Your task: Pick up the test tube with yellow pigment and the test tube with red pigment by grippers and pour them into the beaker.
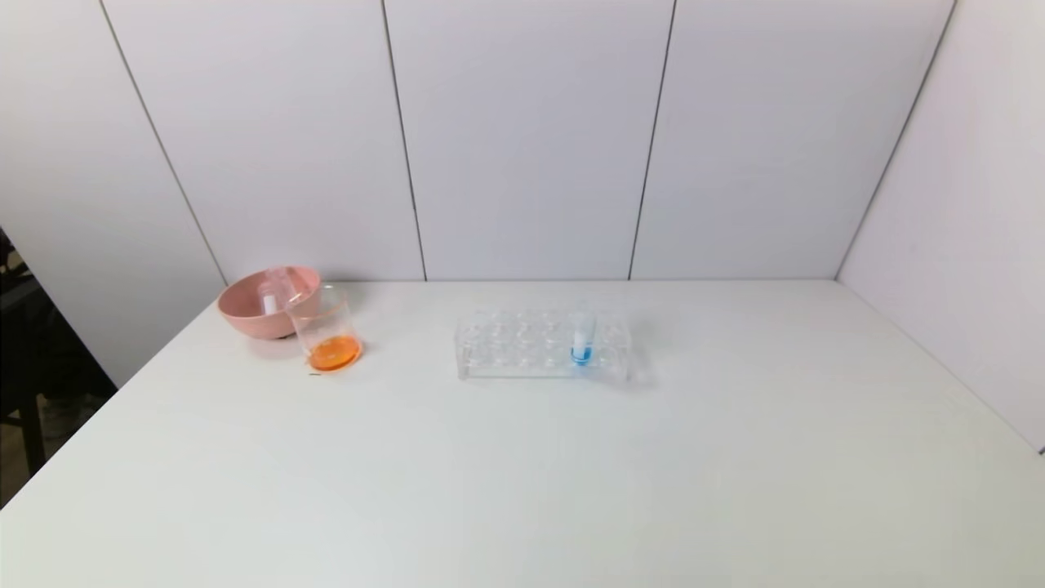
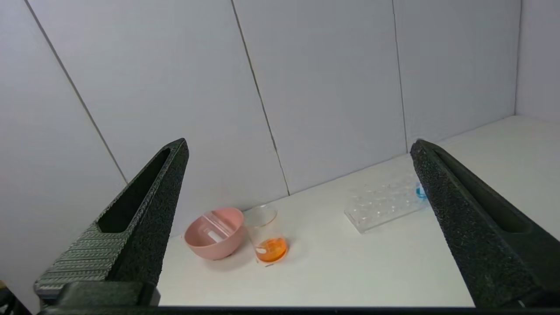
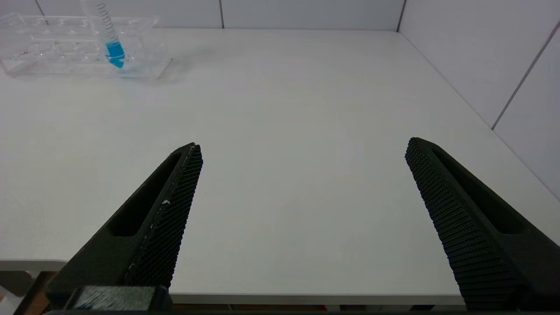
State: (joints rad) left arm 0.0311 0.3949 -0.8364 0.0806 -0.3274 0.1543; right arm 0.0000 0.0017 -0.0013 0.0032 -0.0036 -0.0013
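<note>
The beaker [image 1: 329,336] is holding orange liquid and touching the pink bowl [image 1: 260,304], where emptied tubes [image 2: 215,224] are lying; pouring appears complete. Both are sitting well ahead of the left gripper [image 2: 297,183], which is hanging spread and empty. The right gripper [image 3: 302,175] is likewise gaping empty, rack [image 3: 78,48] and blue tube [image 3: 114,51] far ahead. Recommended: keep withdrawals clear of glassware.

The white table [image 1: 522,474] carries a pink bowl [image 1: 249,314], the beaker [image 1: 326,331] and a clear tube rack [image 1: 522,347].
</note>
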